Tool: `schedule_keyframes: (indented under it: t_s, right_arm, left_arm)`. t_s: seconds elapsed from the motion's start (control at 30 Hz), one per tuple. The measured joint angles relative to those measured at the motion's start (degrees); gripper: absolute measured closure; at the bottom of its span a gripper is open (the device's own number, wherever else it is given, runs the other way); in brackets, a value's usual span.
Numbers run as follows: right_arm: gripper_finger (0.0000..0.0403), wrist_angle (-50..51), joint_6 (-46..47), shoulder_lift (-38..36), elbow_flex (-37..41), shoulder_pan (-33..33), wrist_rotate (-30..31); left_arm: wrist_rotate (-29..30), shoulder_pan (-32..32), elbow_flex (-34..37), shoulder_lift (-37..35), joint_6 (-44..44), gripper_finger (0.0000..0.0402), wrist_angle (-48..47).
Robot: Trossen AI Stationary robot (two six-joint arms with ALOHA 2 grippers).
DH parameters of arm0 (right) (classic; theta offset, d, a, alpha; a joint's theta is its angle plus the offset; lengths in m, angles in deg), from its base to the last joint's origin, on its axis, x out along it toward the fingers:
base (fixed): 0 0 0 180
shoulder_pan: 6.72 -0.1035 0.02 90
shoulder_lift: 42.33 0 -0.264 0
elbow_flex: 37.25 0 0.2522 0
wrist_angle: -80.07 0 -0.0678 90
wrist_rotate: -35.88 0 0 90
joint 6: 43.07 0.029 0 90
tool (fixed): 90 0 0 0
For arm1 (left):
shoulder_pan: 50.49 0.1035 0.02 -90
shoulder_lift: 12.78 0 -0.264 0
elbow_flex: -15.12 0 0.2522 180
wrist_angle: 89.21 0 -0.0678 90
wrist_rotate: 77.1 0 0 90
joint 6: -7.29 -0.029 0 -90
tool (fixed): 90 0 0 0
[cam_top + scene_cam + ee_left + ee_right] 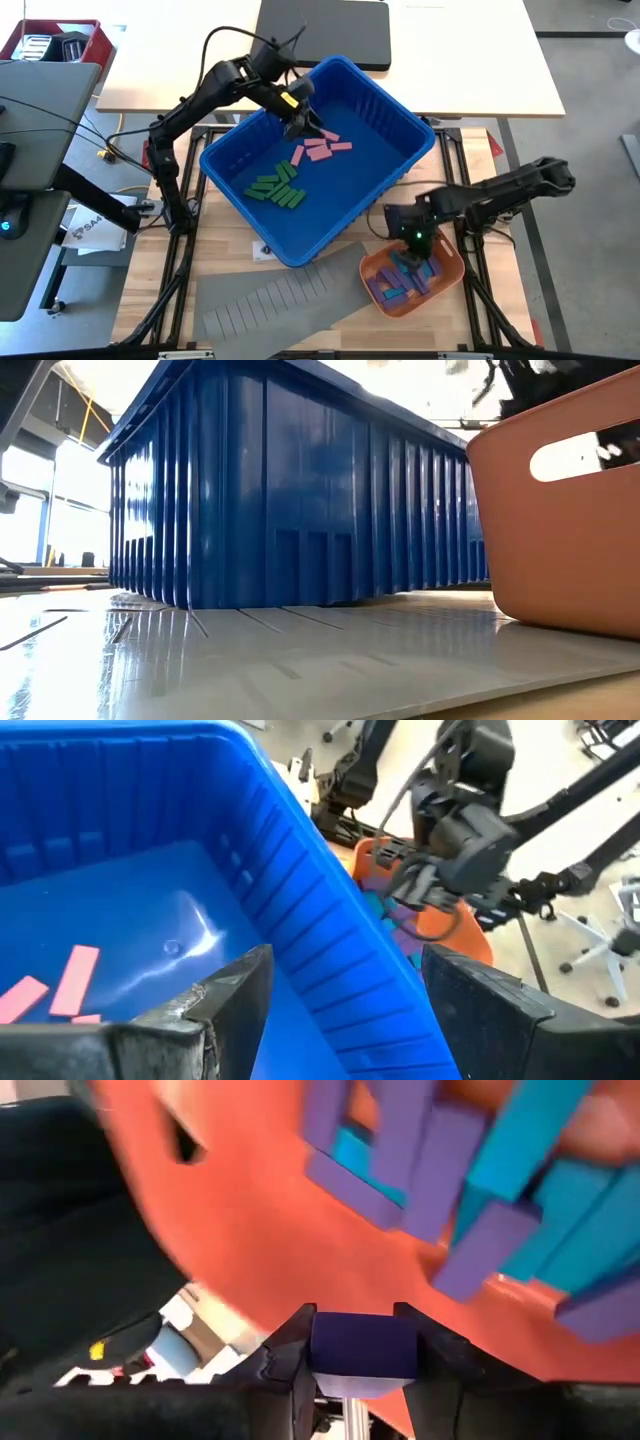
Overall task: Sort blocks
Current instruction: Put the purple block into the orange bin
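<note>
A blue bin (370, 150) holds a group of green blocks (275, 187) and a group of pink blocks (322, 150) lying flat on its floor. My left gripper (305, 128) hangs open and empty high above the bin. An orange-red tray (368, 268) at the front right holds a pile of purple and blue blocks (405, 280). My right gripper (418, 240) is at the tray's far edge, shut on a purple block (362, 1348). My right gripper pinches the purple block between its two fingers; the block's end face (362, 1365) shows between them. The block's far part is hidden behind that face, and the pile (480, 1180) lies beyond it in the tray.
A grey slotted divider sheet (270, 300) lies on the table in front of the bin and beside the tray. A black flat case (325, 30) lies on the white table behind. The bin's tall walls (300, 490) and the tray's wall (560, 530) stand close together.
</note>
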Motion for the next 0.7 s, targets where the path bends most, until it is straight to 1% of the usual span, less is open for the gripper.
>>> schedule_keyframes:
  t_s: [0.13, 0.27, 0.33, 0.4, 0.5, 0.6, 0.7]
  right_arm:
    - [0.0302, -2.5, 7.0, 0.0, 5.2, -2.9, 0.0]
    - [0.03, -2.7, 9.4, 0.0, 7.4, -4.7, 0.1]
    - [0.028, -2.7, 10.5, 0.0, 8.0, -5.2, 0.1]
    - [0.0249, -2.5, 11.1, 0.0, 8.1, -5.4, 0.5]
    - [0.0218, -2.7, 12.8, 0.0, 8.0, -5.5, 2.9]
    - [0.0212, -2.0, 14.7, 0.0, 6.8, -5.5, 6.2]
    - [0.0213, -0.1, 15.4, 0.0, 3.5, -5.5, 9.7]
  left_arm:
    - [0.1, -0.7, 0.0, 0.0, -0.5, 0.0154, -1.6]
    - [0.1, -1.4, 0.0, 0.0, -0.6, 0.0154, -2.7]
    - [0.1, -1.7, 0.0, 0.0, -1.1, 0.0154, -3.0]
    - [0.2, -1.8, 0.0, 0.0, -1.7, 0.0154, -3.5]
    - [0.2, -2.1, 0.0, 0.0, -2.3, 0.0154, -4.1]
    - [0.2, -2.1, 0.0, 0.0, -2.5, 0.0154, -4.3]
    - [0.3, -2.1, 0.0, 0.0, -2.5, 0.0154, -5.2]
